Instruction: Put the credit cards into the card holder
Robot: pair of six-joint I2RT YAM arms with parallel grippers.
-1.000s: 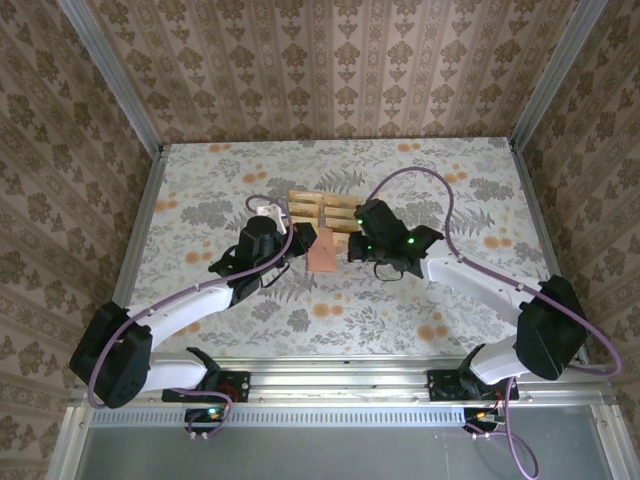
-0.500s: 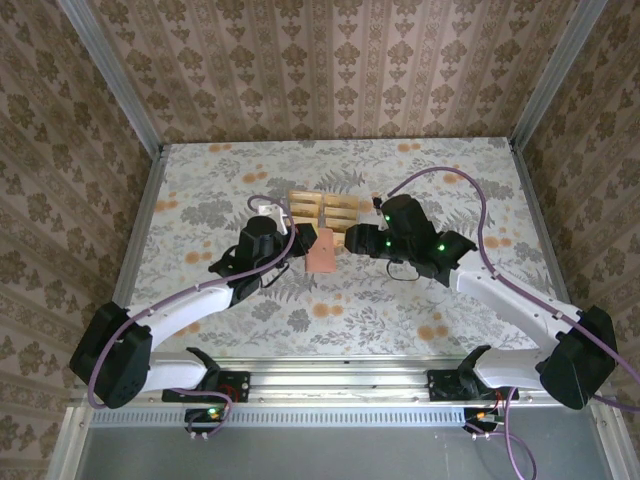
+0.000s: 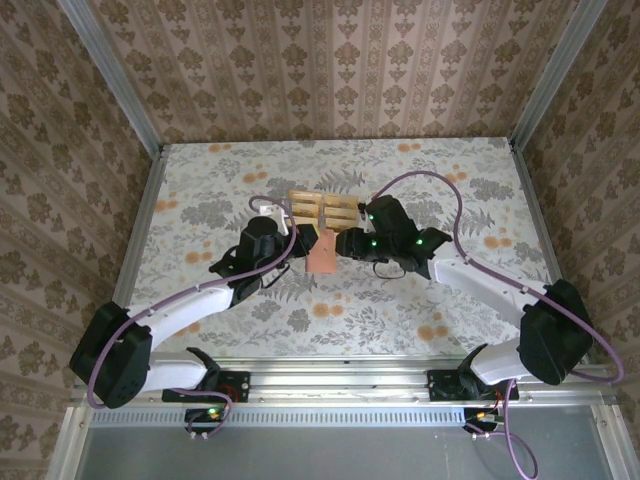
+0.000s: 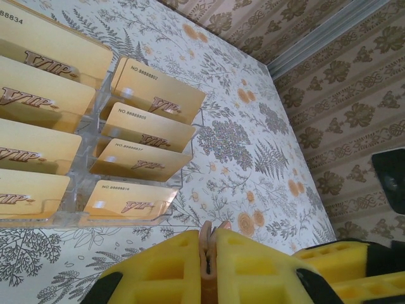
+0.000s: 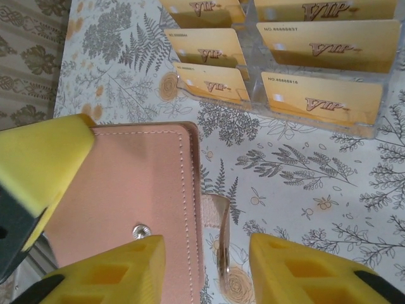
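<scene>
Up on the top camera, we saw the card holder (image 3: 322, 254) standing up off the table (image 3: 200, 190), just in front of the clear rack (image 3: 323, 208). The left gripper (image 3: 300, 243) was at its left edge and the right gripper (image 3: 345, 243) at its right.

Over on the left wrist camera, that gripper's yellow fingers (image 4: 164, 266) were pressed together on the holder's thin edge. The credit cards (image 4: 155, 101) sat slotted in the rack beyond.

On the right wrist camera, the jaws stood apart with the snap strap (image 5: 217, 231) between them, gripping nothing. Our read was that the flap wanted opening. The right fingers should close squarely on the strap and pull gently away, with the left clamp holding firm.
</scene>
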